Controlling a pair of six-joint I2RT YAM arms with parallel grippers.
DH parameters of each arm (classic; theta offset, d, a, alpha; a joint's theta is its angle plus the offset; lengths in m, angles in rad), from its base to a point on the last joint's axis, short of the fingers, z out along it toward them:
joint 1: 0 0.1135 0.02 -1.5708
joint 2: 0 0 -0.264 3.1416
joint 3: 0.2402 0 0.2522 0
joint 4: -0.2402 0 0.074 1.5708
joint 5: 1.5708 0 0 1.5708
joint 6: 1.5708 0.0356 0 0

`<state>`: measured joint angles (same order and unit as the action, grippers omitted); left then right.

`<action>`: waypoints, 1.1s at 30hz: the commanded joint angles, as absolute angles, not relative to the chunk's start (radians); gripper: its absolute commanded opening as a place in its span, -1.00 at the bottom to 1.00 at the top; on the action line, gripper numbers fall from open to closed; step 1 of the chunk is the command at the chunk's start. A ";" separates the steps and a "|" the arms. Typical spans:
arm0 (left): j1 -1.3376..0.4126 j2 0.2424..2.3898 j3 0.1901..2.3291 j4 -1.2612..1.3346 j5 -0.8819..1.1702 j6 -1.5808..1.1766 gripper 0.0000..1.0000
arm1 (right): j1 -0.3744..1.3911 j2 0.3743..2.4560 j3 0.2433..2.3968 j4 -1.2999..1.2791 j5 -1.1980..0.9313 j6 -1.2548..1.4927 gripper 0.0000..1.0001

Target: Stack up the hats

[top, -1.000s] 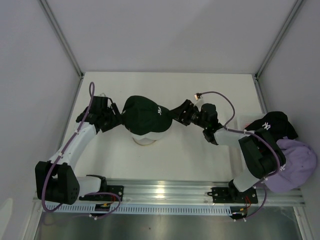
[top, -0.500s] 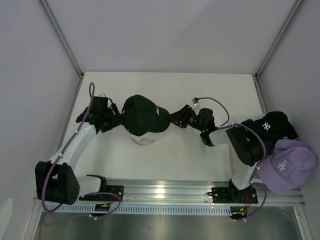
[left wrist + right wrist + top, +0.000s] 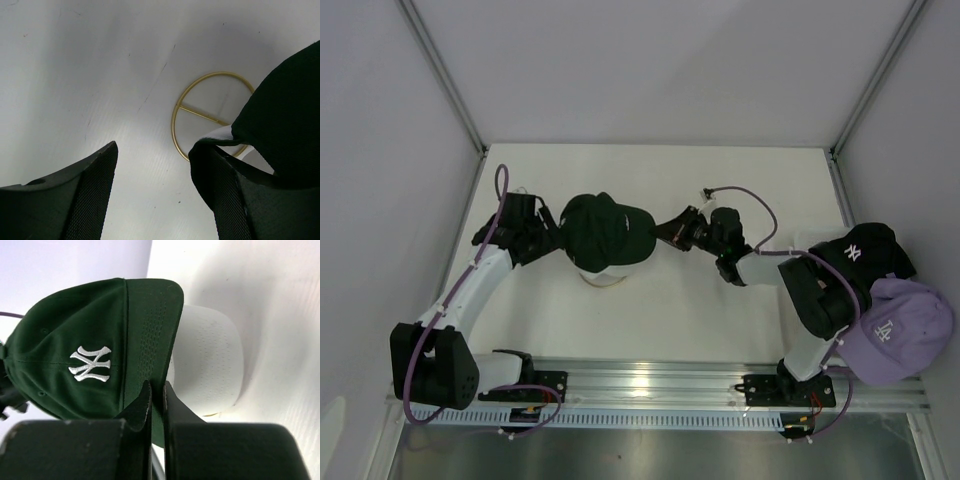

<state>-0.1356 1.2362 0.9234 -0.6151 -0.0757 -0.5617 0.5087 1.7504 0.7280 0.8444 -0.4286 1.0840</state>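
The green cap (image 3: 603,228) sits over the gold wire stand (image 3: 200,114). Its brim-to-back axis runs across the desk (image 3: 720,180) between the two arms, with the brim pointing at the right gripper (image 3: 156,391). Those jaws are closed and appear to pinch the brim's front edge. On the stand's opposite side the left gripper (image 3: 154,150) has its jaws spread, the cap's back rim just beside one finger, nothing held. The black cap (image 3: 865,255) and lavender cap (image 3: 902,325) lie well apart from the stand, nearer the right arm.
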 commanded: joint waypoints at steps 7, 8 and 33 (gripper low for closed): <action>-0.146 1.275 0.853 -0.611 -0.146 -0.643 0.41 | 0.512 1.796 0.732 0.427 -0.290 0.839 -1.00; -0.146 1.275 0.841 -0.604 -0.161 -0.649 0.41 | 0.503 1.811 0.727 0.416 -0.302 0.841 -1.00; -0.146 1.246 0.758 -0.551 -0.132 -0.669 0.45 | 0.549 1.933 0.828 0.301 -0.336 0.769 -0.64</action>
